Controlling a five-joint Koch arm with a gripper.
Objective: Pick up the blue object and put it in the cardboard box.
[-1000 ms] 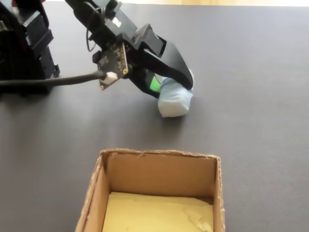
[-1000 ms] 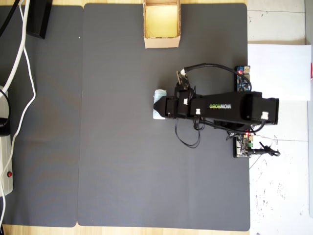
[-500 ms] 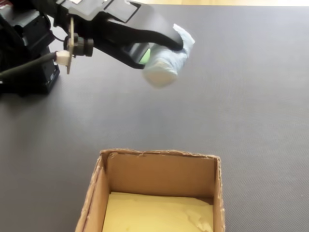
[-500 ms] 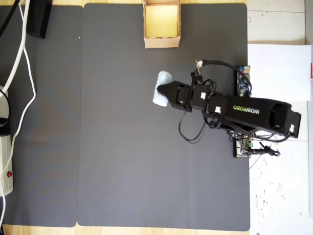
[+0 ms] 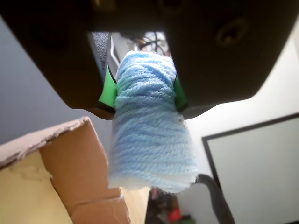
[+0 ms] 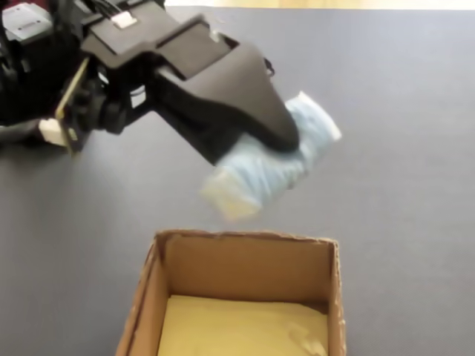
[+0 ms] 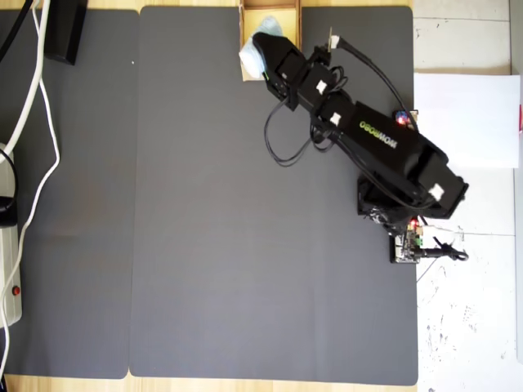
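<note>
The blue object (image 5: 152,135) is a pale blue wound-yarn bundle, and my gripper (image 5: 144,91) is shut on it, green pads pressing its upper part from both sides. In the fixed view the blue object (image 6: 267,167) hangs tilted in the air under the black gripper (image 6: 286,144), just behind the far wall of the cardboard box (image 6: 237,256). The box is open-topped with a pale yellow floor. In the wrist view a corner of the cardboard box (image 5: 65,158) sits at the lower left. From overhead the blue object (image 7: 252,57) and the gripper (image 7: 263,55) sit at the edge of the cardboard box (image 7: 245,20).
A dark grey mat (image 7: 245,245) covers the table. White cables (image 7: 41,106) and a black block (image 7: 65,28) lie at the left in the overhead view. White paper (image 7: 466,118) lies at the right. The arm's base (image 7: 409,204) stands at the mat's right edge.
</note>
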